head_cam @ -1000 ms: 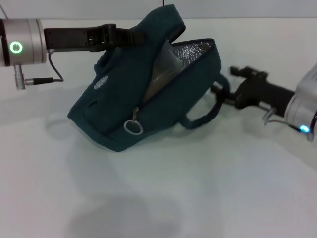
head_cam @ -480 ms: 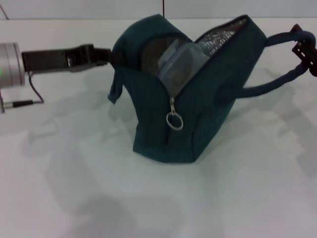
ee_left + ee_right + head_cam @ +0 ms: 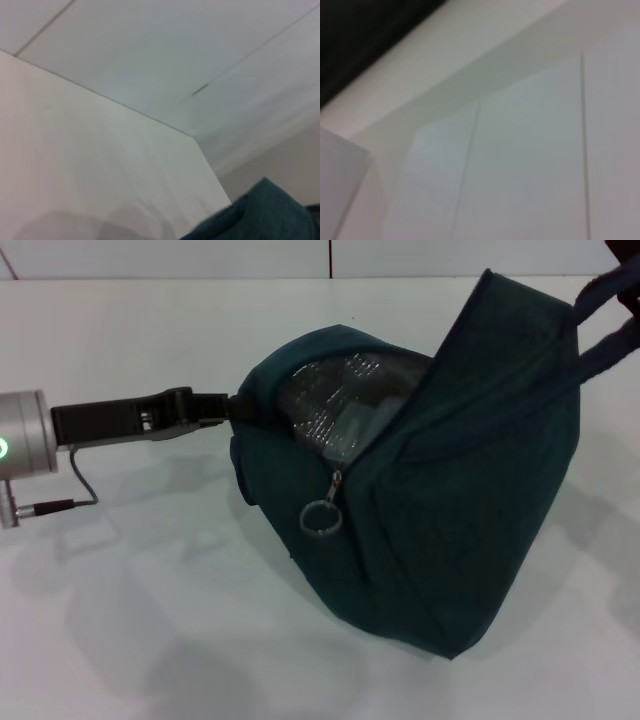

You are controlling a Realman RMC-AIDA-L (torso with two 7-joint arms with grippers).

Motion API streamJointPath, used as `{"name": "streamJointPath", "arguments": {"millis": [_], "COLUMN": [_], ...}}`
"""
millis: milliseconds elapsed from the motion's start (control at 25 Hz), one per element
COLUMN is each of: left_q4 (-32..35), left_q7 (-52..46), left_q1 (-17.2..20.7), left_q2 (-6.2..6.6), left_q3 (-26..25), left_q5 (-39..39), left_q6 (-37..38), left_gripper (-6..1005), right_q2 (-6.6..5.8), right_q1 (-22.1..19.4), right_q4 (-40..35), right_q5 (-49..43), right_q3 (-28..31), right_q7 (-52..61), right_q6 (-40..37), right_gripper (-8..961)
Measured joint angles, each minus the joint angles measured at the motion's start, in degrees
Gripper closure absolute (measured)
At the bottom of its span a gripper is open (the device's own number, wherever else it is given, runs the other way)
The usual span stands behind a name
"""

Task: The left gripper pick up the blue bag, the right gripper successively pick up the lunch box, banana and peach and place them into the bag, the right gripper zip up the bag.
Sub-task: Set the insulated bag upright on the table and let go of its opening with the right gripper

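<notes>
The left tool [image 3: 222, 408], at centre left of the head view, is clamped on the dark teal fabric bag [image 3: 470, 500], whose silver-lined mouth gapes above the white table [image 3: 150, 640].

The dark teal cloth bag [image 3: 470, 510] looks matt and softly woven, its carry straps [image 3: 605, 315] made of the same fabric. Its open mouth shows a crinkled, shiny silver foil lining [image 3: 335, 400]. A small grey metal ring pull [image 3: 321, 518] hangs from the zip. The left claw [image 3: 215, 408] is matt black plastic on a brushed silver metal wrist. The white table [image 3: 150, 620] is smooth with a faint sheen.
</notes>
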Motion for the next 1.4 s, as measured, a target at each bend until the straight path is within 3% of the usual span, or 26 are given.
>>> {"name": "streamJointPath", "arguments": {"millis": [120, 440, 720, 960, 1160, 1400], "left_q4": [-0.4, -1.8, -3.0, -2.8, -3.0, -3.6], "left_q7": [1.1, 4.5, 6.1, 7.6, 8.0, 8.7], "left_q1": [0.4, -1.2, -1.2, -0.9, -0.5, -0.1], "left_q2": [-0.12, -1.86, -1.90, -1.44, -1.45, -1.78], "left_q3": [-0.7, -0.6, -0.7, -0.7, -0.7, -0.7], "left_q5": [0.0, 0.4, -0.7, -5.6, -5.8, -5.6], "left_q6": [0.0, -1.9, -1.9, 0.4, 0.5, 0.1], "left_gripper": [944, 944, 944, 944, 944, 944], "right_q2": [-0.42, 0.03, 0.14, 1.33, 0.98, 0.86], "right_q1": [0.0, -0.5, 0.0, 2.7, 3.3, 6.4], "right_q4": [-2.8, -2.9, -2.2, 0.6, -0.4, 5.6], "right_q5": [-2.5, -5.3, -5.7, -8.5, -8.7, -15.0], "right_q3": [1.5, 3.9, 3.6, 3.4, 3.5, 3.5], "right_q7": [2.4, 3.0, 3.0, 3.2, 6.4, 14.3], "right_q6": [1.3, 8.1, 12.1, 18.6, 19.6, 24.5], "right_gripper": [193, 193, 196, 199, 199, 198]}}
